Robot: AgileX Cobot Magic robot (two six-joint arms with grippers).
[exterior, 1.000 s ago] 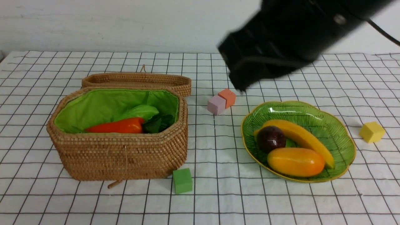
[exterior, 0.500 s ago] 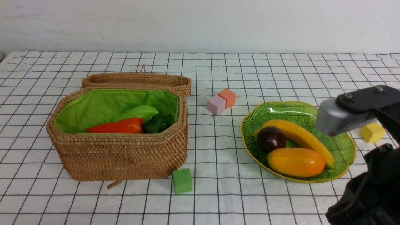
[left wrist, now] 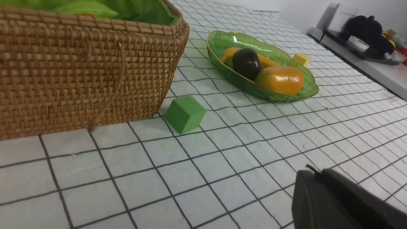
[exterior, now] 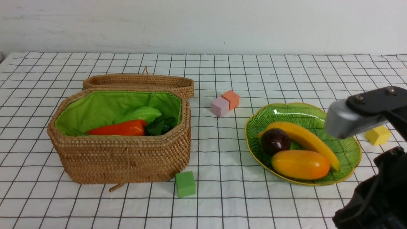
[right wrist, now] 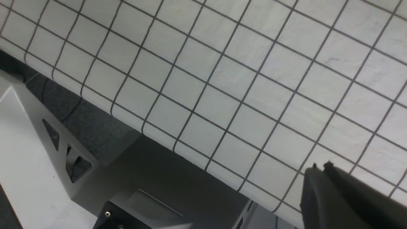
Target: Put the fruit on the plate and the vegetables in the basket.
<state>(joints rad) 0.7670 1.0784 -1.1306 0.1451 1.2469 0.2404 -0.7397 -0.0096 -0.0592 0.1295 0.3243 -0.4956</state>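
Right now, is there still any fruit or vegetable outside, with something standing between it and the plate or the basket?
No. The banana, mangosteen and mango already lie on the plate; the carrot and a green vegetable are in the basket. Only small cubes remain on the cloth, so nothing visible needs a path.

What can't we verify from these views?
- Basket contents: in the front view only a carrot, a light green piece and dark leaves show; the near wall hides the rest.
- Yellow cube, front view: partly covered by the right arm.
- Both jaws: cut off at the wrist views' edges; neither appears to hold anything.
- Banana: its left part passes behind the mangosteen.
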